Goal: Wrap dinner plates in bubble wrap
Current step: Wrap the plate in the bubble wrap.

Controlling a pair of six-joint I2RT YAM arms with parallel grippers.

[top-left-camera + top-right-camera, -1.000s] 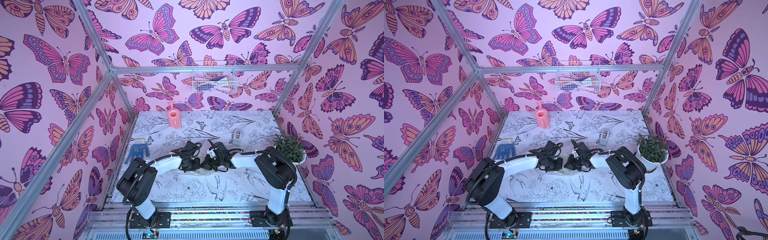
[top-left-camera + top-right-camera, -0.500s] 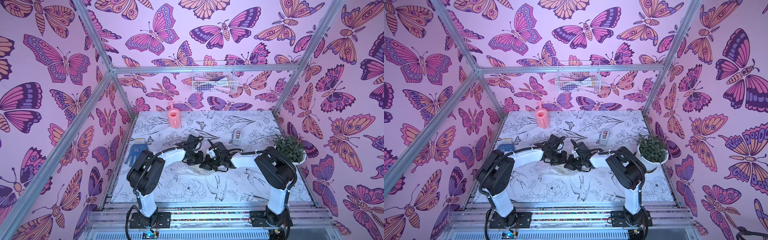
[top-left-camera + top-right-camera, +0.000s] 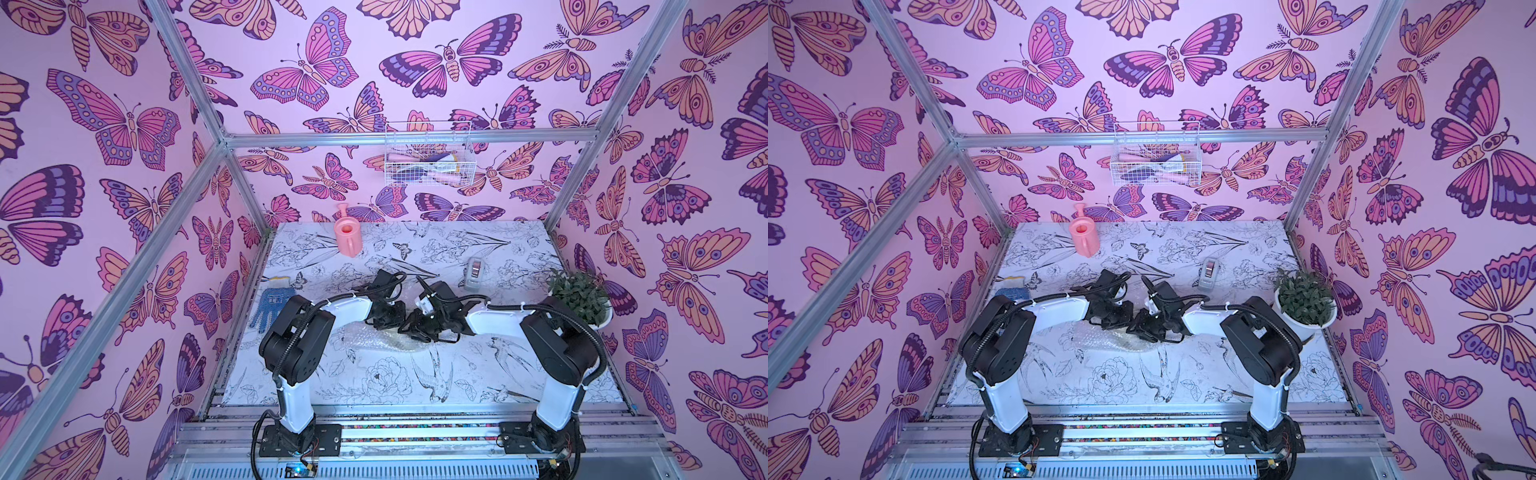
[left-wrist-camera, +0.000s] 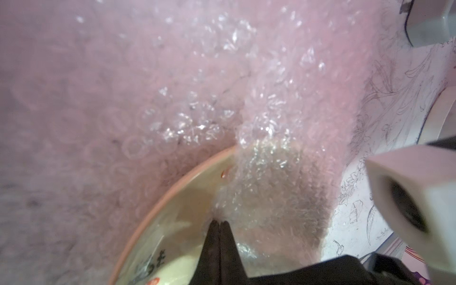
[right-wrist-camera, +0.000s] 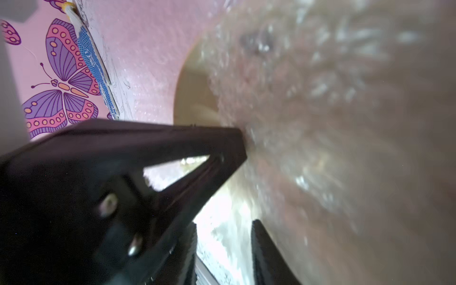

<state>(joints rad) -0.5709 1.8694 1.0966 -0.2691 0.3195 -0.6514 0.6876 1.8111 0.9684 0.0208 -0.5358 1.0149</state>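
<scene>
The dinner plate point(image 4: 172, 222), cream with a pinkish rim, lies on the spread bubble wrap point(image 4: 123, 98). A flap of that wrap covers part of the plate. My left gripper point(image 4: 219, 223) is shut, with the flap's edge pinched at its tips. In the right wrist view the plate point(image 5: 195, 93) shows beside the wrap flap point(image 5: 320, 98). My right gripper point(image 5: 223, 229) is open and holds nothing, close against the flap. In both top views the left gripper point(image 3: 384, 318) point(image 3: 1108, 318) and right gripper point(image 3: 415, 330) point(image 3: 1142, 328) meet over the crumpled wrap point(image 3: 370, 338) point(image 3: 1096, 338), which hides the plate.
A pink watering can point(image 3: 348, 237) stands at the back left. A tape dispenser point(image 3: 473, 272) sits behind the right arm. A potted plant point(image 3: 582, 297) stands at the right edge and a blue glove point(image 3: 272, 307) lies at the left edge. A wire basket point(image 3: 428, 160) hangs on the back wall.
The left arm's elbow has swung right, toward the middle, and its gripper has shifted a little toward the back, still beside the right gripper over the wrap. The right arm has stayed in place.
</scene>
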